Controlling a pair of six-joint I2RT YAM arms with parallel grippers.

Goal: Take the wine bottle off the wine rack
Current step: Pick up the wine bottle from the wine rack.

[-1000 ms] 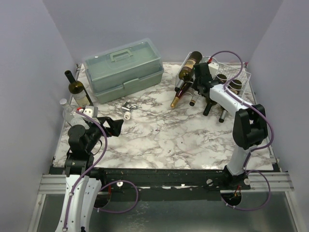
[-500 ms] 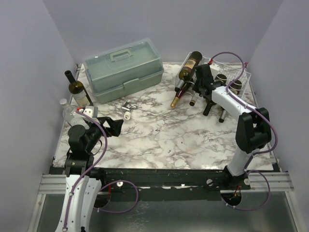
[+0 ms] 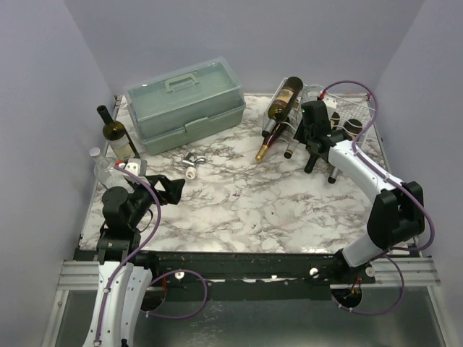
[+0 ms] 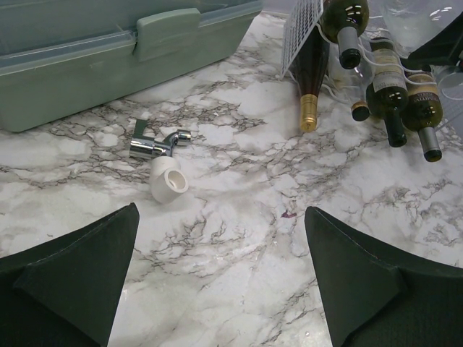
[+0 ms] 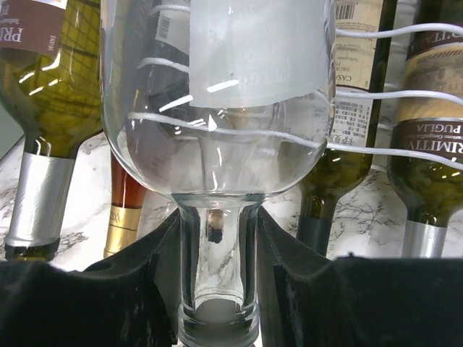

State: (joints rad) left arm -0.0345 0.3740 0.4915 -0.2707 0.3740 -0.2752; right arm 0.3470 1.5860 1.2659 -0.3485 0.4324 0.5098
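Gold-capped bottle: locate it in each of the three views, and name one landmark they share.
Top external: the gold-capped bottle lies right of centre, at the left end of the rack, its cap pointing out over the marble.
Left wrist: upper right, its neck poking out below the rack's grid.
Right wrist: lower left, just left of the clear bottle.
Shared landmark: the rack's white wires.

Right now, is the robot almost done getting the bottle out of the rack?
Done: the right claw is shut on the neck of the clear bottle. In hand: that bottle, already being lifted off; the white wires of the wine rack lie behind its body and show through the glass. Left: lift it clear and set it down. The left claw is open, holding nothing.
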